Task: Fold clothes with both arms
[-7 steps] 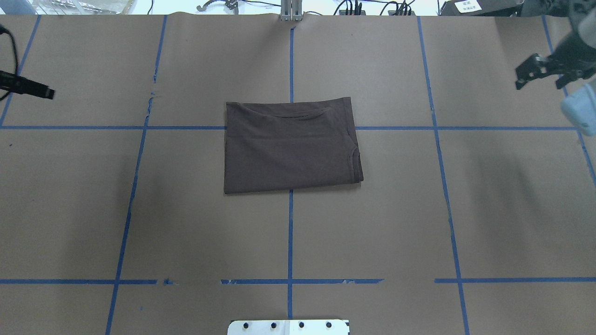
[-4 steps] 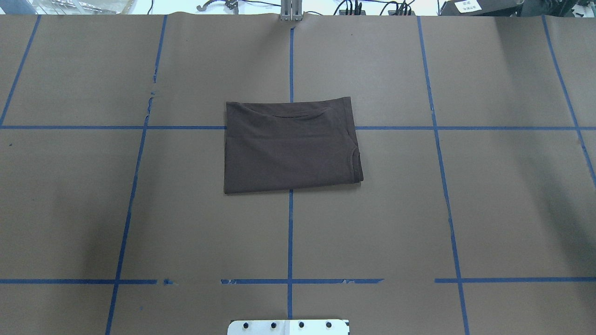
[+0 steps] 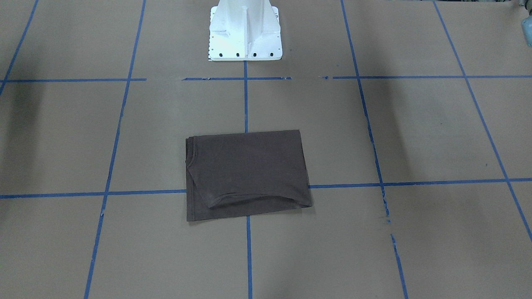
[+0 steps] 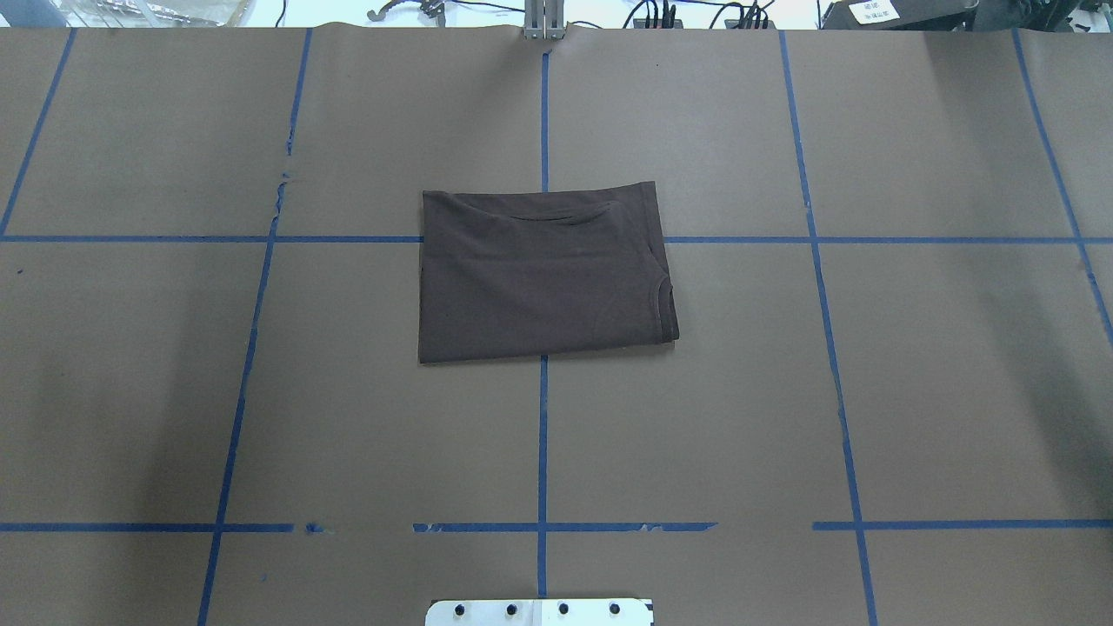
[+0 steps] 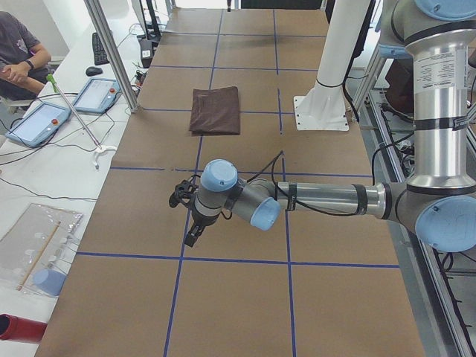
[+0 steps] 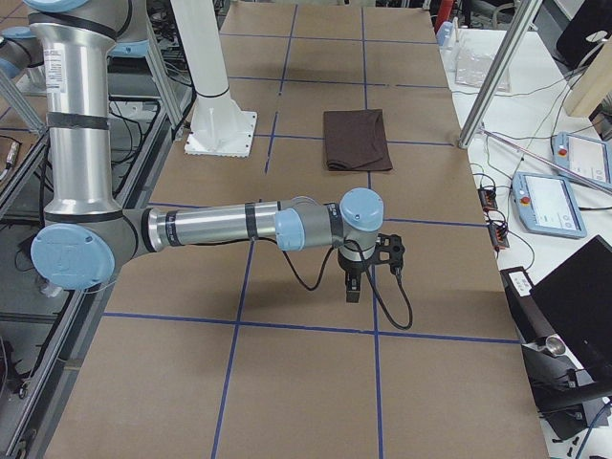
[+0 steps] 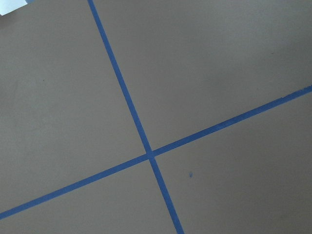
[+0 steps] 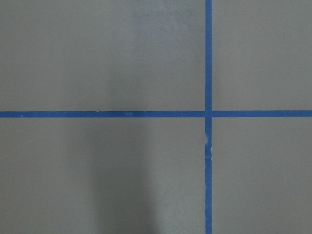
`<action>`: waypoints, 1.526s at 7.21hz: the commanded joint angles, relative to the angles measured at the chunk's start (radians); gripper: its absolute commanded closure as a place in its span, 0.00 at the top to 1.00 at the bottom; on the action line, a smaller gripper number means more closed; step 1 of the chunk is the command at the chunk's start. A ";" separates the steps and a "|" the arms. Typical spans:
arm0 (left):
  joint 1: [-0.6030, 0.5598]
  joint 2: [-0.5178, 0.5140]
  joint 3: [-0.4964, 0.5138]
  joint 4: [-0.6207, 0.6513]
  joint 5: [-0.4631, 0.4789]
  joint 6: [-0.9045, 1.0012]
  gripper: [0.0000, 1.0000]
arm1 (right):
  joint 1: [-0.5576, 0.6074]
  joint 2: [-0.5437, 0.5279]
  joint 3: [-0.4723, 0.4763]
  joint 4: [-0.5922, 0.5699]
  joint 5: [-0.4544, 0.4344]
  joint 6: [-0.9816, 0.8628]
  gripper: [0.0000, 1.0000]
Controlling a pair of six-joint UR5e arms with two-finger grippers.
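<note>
The clothes are one dark brown T-shirt [image 4: 543,274], folded into a flat rectangle at the middle of the table [image 3: 247,174]. Neither gripper touches it. My left arm stretches low over the table's left end, its gripper [image 5: 189,232] pointing down, far from the shirt [image 5: 216,110]. At the opposite end my right gripper [image 6: 351,287] hangs the same way, well away from the shirt [image 6: 356,140]. I cannot tell whether either gripper is open or shut. Both wrist views hold only brown paper and blue tape lines, save for a white patch in the left one's top left corner.
The white pedestal base [image 3: 245,33] stands behind the shirt. Blue tape [image 4: 542,435] grids the brown paper table cover. Beside the table stand metal posts [image 5: 111,52], touch tablets [image 5: 41,123] and a seated person [image 5: 18,56]; a laptop [image 6: 574,287] sits on the other side.
A second ago both grippers showed at the left and right edges of the overhead view. They have withdrawn outward and no longer appear there. The shirt has not moved.
</note>
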 commanded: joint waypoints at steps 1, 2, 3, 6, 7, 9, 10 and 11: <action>-0.002 -0.090 -0.077 0.319 -0.001 0.009 1.00 | 0.050 -0.058 0.002 0.003 0.048 0.000 1.00; -0.002 -0.103 -0.086 0.401 -0.006 0.015 1.00 | 0.071 -0.075 0.009 0.006 0.082 0.000 1.00; -0.005 -0.099 -0.059 0.403 -0.007 0.123 1.00 | 0.076 -0.075 0.009 0.006 0.084 0.000 1.00; -0.119 -0.103 0.049 0.396 -0.011 0.276 1.00 | 0.082 -0.069 0.005 0.004 0.074 0.000 1.00; -0.119 -0.103 0.050 0.396 -0.012 0.276 1.00 | 0.082 -0.069 0.006 0.001 0.079 0.000 1.00; -0.119 -0.103 0.043 0.394 -0.011 0.276 1.00 | 0.094 -0.104 0.055 -0.010 0.082 0.013 1.00; -0.119 -0.102 0.039 0.396 -0.011 0.274 1.00 | 0.094 -0.108 0.054 -0.011 0.082 0.013 1.00; -0.119 -0.105 0.039 0.396 -0.011 0.273 1.00 | 0.094 -0.108 0.051 -0.017 0.082 0.013 1.00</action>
